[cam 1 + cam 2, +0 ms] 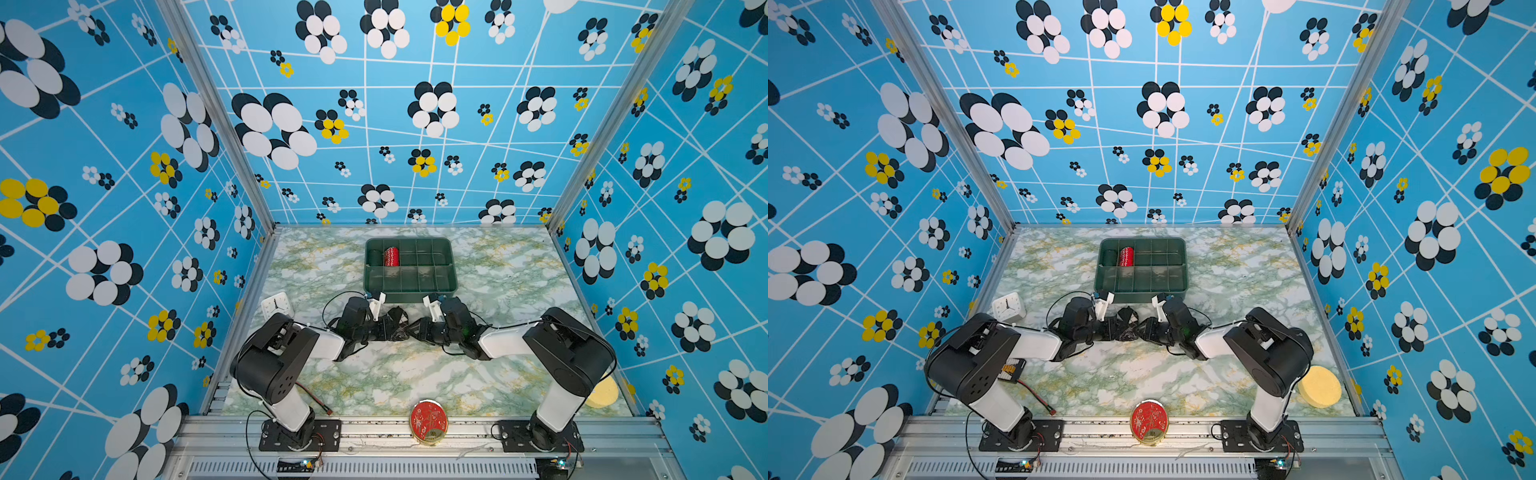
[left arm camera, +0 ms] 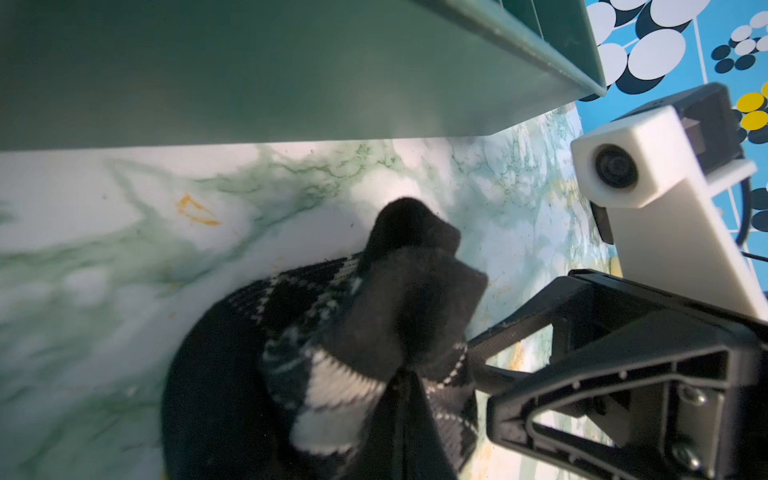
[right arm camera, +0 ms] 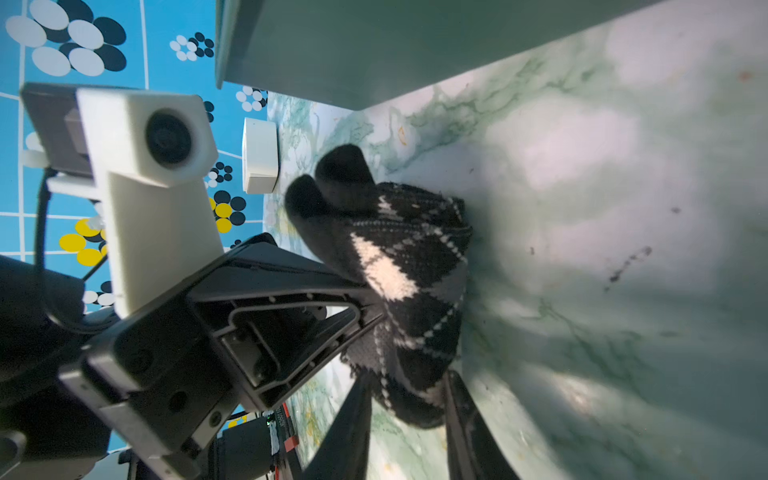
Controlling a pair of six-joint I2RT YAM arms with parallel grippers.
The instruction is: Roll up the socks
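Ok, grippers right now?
Left gripper: closed on the socks.
Right gripper: jaws either side of the socks; grip cannot be told.

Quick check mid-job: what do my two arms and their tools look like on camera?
Left arm and right arm: black joint housings, white link covers, black base plates, thin black cables looping alongside. Left tool and right tool: black, open triangular ribbing, white boxy camera mount.

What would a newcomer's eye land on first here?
The loud blue flower-print walls all around. Then, in the middle of the marble table, the socks, a black argyle bundle, with the left gripper shut on it and the right gripper straddling its end. Behind them, a red roll in the green tray.
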